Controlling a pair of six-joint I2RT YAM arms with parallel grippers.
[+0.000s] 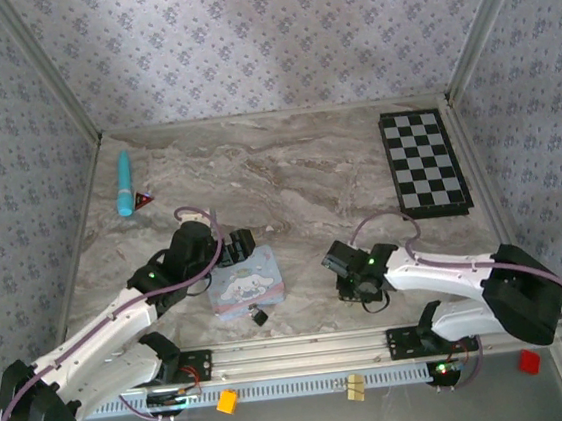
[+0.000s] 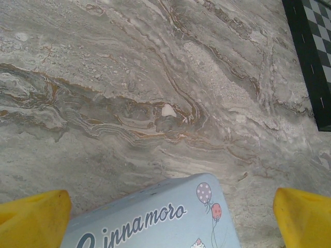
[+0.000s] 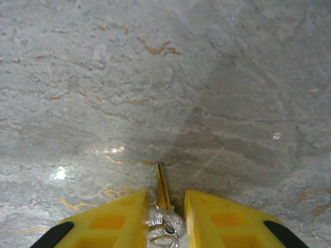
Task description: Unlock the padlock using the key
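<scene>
Key pickup: we are going for the key first.
Nearest, the padlock point(image 1: 260, 315) is sitting just beside the near edge of the blue tin point(image 1: 247, 284), well apart from the key point(image 3: 162, 181). The right gripper point(image 3: 166, 201) is straddling the key, jaws narrow; pinched or not, we cannot tell. The left gripper point(image 2: 168, 222) is hanging spread wide over the tin, holding nothing. Next we are needing a firm pinch, a lift, then lining the key up with the padlock. We are counting one key, one padlock, one tin, one checkerboard point(image 1: 425, 163), one blue stick point(image 1: 124, 183).
</scene>
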